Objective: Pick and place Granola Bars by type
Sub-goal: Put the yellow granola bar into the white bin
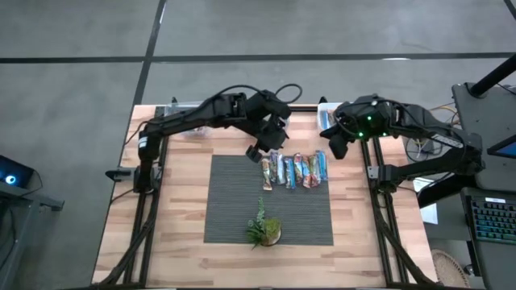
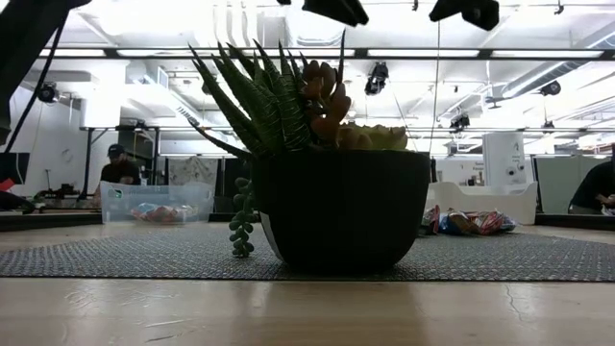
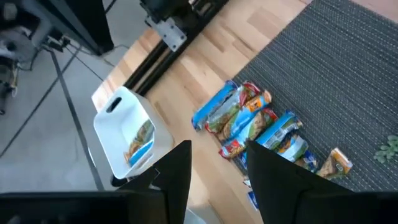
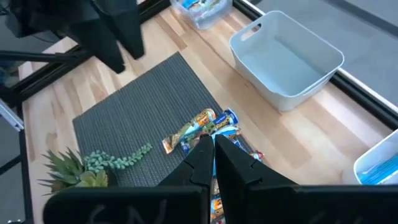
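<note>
Several granola bars (image 1: 294,171) in shiny blue, orange and red wrappers lie side by side on the far part of a dark mat (image 1: 234,201). The left wrist view shows them (image 3: 252,124) just beyond the fingers, and the right wrist view shows them (image 4: 202,127) as well. My left gripper (image 1: 264,149) hangs open above the left end of the row (image 3: 217,180) and holds nothing. My right gripper (image 1: 336,147) is shut and empty (image 4: 212,152), raised above the table just right of the row. In the low view the bars (image 2: 466,223) show behind the plant pot.
A potted green plant (image 1: 264,229) stands near the mat's near edge and fills the low view (image 2: 332,192). A white bin (image 3: 124,134) holding bars, an empty white bin (image 4: 286,56) and a clear bin with bars (image 4: 199,9) stand along the far edge.
</note>
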You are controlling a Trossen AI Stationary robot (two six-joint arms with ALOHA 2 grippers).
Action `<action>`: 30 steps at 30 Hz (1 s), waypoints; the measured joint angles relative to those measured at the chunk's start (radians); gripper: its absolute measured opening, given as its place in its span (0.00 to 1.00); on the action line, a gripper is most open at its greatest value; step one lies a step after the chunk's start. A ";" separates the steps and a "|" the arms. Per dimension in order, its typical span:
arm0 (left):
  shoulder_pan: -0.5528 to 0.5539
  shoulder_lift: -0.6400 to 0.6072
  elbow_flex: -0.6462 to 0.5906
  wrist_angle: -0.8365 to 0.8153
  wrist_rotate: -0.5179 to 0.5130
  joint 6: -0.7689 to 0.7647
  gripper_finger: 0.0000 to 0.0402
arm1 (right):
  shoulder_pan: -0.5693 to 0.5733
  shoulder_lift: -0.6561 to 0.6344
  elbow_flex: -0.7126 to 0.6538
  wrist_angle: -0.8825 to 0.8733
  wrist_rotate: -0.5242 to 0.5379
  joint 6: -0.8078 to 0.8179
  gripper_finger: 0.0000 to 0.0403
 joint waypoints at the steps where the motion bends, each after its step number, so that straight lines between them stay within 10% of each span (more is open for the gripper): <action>1: 0.004 0.001 -0.003 0.000 0.000 -0.005 0.34 | 0.000 -0.003 0.001 -0.001 0.000 0.000 0.02; 30: 0.083 0.114 -0.018 0.121 0.062 -0.116 0.31 | 0.000 -0.035 -0.008 -0.003 0.003 -0.049 0.02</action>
